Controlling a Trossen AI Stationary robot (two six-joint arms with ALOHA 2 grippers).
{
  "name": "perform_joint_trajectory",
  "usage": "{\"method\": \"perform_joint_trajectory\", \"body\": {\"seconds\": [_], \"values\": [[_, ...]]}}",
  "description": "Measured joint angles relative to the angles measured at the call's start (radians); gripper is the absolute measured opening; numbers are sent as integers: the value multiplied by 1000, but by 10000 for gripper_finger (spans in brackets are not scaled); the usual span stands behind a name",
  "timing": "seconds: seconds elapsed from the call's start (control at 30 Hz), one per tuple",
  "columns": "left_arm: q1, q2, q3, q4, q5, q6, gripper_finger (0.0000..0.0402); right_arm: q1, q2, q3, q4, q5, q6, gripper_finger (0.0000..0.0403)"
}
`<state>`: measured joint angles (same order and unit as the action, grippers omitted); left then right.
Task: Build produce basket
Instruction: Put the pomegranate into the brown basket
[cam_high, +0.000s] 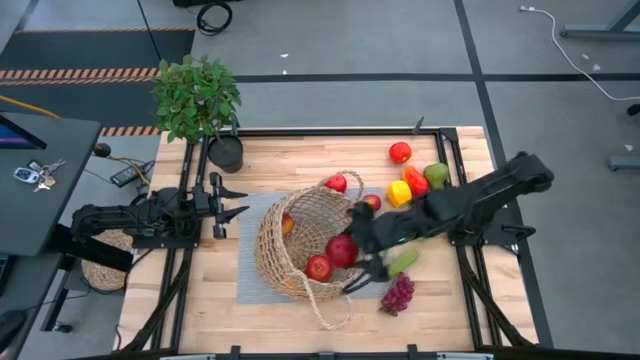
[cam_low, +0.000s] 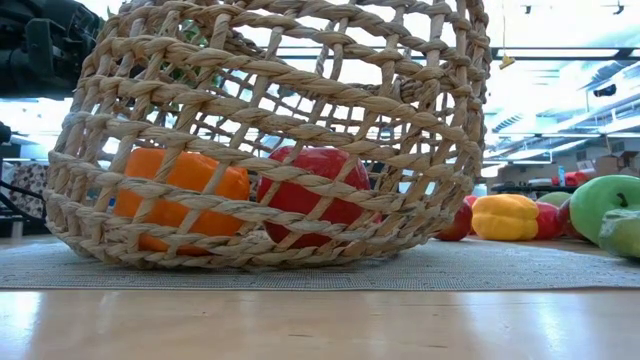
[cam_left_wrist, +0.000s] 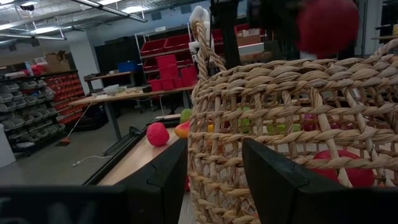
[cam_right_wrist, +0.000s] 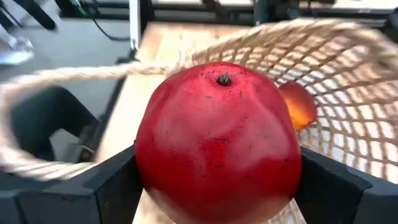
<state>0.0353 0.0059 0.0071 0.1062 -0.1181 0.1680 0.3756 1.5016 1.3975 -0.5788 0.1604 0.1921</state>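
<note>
Basket stands upright on the grey mat, mid-table, mouth facing up. Inside: an orange and a red apple, seen thru the weave in the low view. Right gripper sits at the basket's mouth, fingers clamped on a red apple; the other red apple lies inside the basket, approx 8 o'clock of it. Grapes and cucumber just beyond, 4 o'clock of the basket. Yellow pepper, red pepper, green apple cluster at 2 o'clock. Left gripper waits at 9 o'clock, fingers spread, empty. Potted plant sits at 11 o'clock.
</note>
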Motion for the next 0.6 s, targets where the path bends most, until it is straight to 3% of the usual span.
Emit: {"method": "perform_joint_trajectory", "body": {"seconds": [0.2, 0.33, 0.6], "values": [[0, 0, 0, 0, 0, 0, 160, -62, 172, 40, 2, -13, -61, 349], [0, 0, 0, 0, 0, 0, 160, -91, 261, 88, -7, -97, -143, 354], [0, 0, 0, 0, 0, 0, 160, -96, 289, 128, -64, -128, -177, 393]]}}
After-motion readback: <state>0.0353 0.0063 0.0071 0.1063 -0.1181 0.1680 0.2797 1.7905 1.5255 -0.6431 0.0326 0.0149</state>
